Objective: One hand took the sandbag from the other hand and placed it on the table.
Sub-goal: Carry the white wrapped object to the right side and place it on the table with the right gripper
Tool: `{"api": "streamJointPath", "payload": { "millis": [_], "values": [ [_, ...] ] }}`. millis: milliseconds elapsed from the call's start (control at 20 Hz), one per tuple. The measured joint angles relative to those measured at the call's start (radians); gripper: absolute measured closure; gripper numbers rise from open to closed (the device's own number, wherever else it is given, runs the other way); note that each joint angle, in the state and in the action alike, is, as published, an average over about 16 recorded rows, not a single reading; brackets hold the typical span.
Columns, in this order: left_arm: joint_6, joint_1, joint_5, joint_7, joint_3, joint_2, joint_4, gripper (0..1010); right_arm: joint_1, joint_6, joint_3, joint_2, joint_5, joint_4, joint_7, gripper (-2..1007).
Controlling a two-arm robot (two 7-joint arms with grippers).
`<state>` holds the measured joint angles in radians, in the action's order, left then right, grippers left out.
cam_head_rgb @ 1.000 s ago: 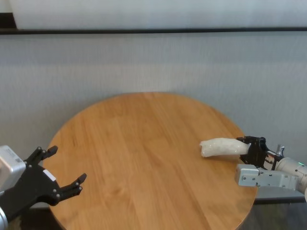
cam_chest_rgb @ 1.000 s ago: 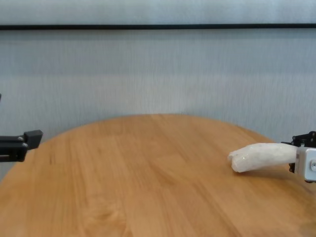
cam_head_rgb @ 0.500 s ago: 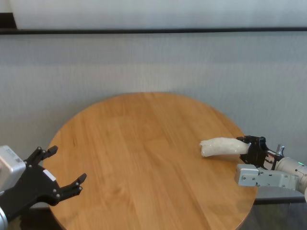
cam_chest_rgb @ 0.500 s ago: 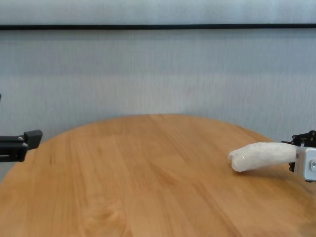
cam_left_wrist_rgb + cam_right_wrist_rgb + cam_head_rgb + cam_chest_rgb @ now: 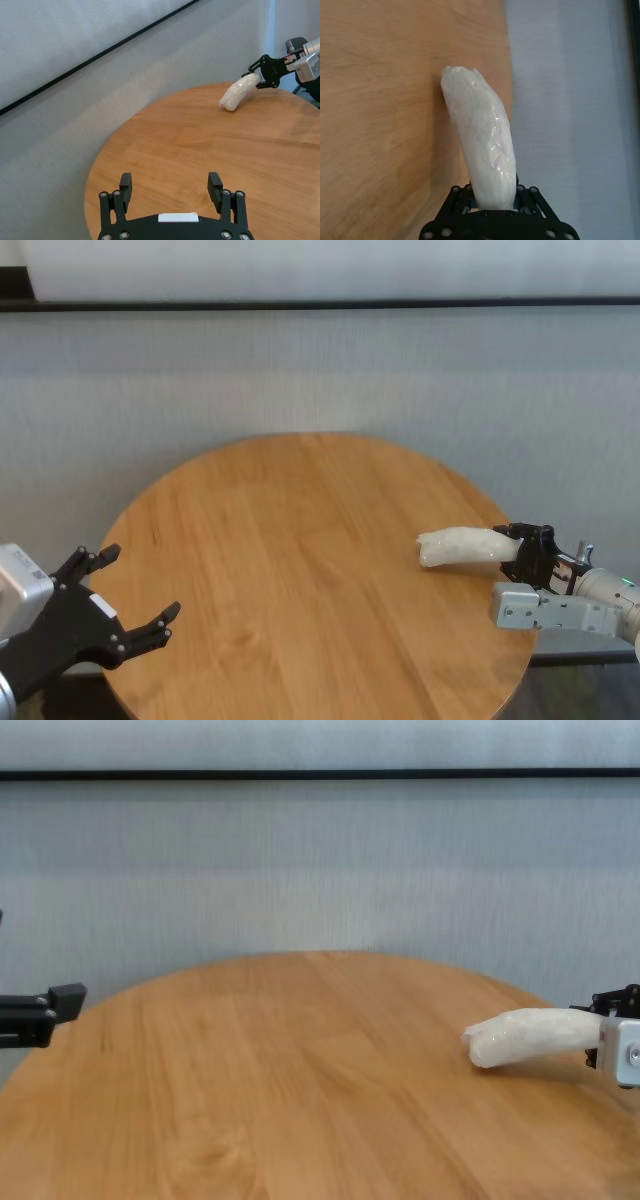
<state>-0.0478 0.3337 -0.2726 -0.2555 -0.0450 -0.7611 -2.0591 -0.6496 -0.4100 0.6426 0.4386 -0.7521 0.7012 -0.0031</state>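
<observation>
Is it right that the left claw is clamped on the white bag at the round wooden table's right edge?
No. The right gripper holds the sandbag at the table's right edge, as the right wrist view shows. The left gripper is open and empty.

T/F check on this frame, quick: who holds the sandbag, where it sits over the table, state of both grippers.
1. The right gripper is shut on the sandbag. True.
2. The left gripper holds the sandbag. False: it is open and empty at the table's left edge.
3. The sandbag is over the table's right side. True.
4. The sandbag lies at the table's centre, free of both grippers. False: one end sits between the right gripper's fingers.
</observation>
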Motion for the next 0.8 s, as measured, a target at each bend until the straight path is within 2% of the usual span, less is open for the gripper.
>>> {"api": "streamJointPath", "payload": {
  "millis": [350,800],
  "values": [
    [0.0,0.0,0.0,0.0,0.0,0.0,0.0,10,0.0,0.001,0.0,0.0,-0.001,0.0,-0.001,552],
    [0.0,0.0,0.0,0.0,0.0,0.0,0.0,10,0.001,0.001,0.0,0.001,-0.001,0.001,-0.002,286]
  ]
}}
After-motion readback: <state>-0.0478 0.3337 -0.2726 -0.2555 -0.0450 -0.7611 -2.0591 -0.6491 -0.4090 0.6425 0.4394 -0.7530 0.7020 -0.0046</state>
